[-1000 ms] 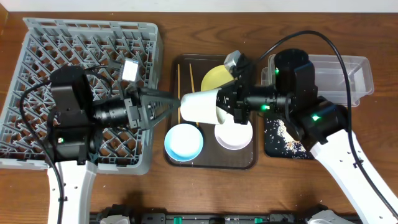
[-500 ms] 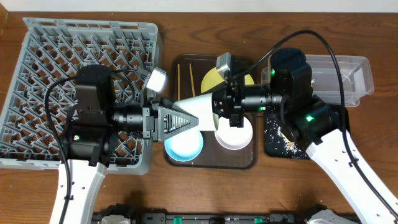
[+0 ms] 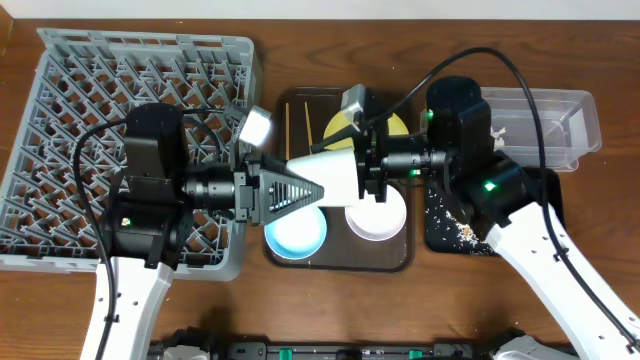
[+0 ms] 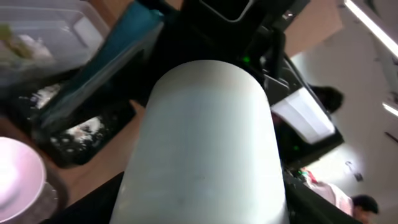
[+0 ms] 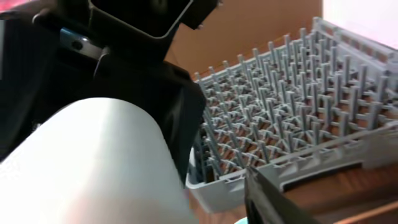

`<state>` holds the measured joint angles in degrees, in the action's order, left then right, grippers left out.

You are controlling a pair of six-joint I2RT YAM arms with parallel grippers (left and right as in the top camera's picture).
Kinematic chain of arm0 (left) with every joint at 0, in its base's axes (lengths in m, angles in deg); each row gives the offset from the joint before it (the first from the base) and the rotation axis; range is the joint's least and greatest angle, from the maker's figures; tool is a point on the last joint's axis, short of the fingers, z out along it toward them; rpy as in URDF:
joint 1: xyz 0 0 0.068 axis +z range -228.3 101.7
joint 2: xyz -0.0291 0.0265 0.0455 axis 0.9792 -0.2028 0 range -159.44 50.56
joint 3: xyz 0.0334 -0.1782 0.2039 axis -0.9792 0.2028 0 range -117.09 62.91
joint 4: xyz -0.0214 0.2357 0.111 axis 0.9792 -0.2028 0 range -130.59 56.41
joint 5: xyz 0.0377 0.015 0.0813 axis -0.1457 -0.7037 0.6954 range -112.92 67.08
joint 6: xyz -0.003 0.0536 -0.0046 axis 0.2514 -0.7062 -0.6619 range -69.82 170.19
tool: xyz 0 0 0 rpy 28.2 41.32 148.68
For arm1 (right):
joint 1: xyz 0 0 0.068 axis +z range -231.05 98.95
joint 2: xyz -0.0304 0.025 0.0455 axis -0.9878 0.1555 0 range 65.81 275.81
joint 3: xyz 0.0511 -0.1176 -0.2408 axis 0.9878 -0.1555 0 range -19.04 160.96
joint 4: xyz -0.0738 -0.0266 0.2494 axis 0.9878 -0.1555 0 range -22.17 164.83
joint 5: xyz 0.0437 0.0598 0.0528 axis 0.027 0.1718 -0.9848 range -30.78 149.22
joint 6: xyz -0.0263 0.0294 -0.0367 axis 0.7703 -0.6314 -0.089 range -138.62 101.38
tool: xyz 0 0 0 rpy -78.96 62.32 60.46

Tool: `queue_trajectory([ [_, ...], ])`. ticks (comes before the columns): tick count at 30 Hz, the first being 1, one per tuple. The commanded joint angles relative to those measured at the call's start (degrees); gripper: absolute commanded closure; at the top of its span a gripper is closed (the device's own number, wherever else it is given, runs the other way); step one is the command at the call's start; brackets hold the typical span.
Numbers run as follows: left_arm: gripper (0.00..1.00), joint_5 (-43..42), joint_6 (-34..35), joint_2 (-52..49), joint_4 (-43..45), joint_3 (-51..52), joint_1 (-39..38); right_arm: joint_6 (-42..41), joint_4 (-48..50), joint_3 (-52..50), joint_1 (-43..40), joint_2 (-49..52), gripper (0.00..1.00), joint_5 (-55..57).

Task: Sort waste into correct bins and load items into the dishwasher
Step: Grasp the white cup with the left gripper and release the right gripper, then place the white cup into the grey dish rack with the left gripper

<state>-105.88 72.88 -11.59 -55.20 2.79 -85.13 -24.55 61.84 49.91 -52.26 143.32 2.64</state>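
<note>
A white cup [image 3: 335, 178] hangs on its side above the brown tray [image 3: 340, 266] at mid-surface [image 3: 320, 310], between both arms. The left fingers [image 3: 283, 203] straddle it widely, whether gripping cannot be told; the right fingers [image 5: 273, 199] stand parted, one clear of the cup

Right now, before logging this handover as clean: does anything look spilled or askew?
Nothing spilled outside: rice scraps lie scattered inside the black tray. Only the white cup is sideways, held in the air over the brown tray.

White cup [image 3: 333, 177] on its side — over brown tray [image 3: 340, 256].
</note>
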Motion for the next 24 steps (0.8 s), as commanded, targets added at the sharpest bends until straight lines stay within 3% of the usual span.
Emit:
queue_trajectory([
  [1,0.37,5.79,-0.07,0.42,0.33,-1.03,-0.09,-1.31,-0.15,0.55,-2.23,-0.26,0.55,0.46],
  [7,0.38,17.92,-0.28,0.42,-2.34,-1.03,3.30,-1.29,-3.26,0.55,-7.89,-2.29,0.53,0.48],
  [15,0.42,41.05,-2.23,0.44,-18.99,-1.03,15.04,-0.72,-12.50,0.55,-13.92,-3.37,0.52,1.14],
  [24,0.42,68.52,-5.05,0.48,-32.79,-1.05,26.21,2.23,-19.89,0.52,-14.14,-3.30,0.50,10.12],
])
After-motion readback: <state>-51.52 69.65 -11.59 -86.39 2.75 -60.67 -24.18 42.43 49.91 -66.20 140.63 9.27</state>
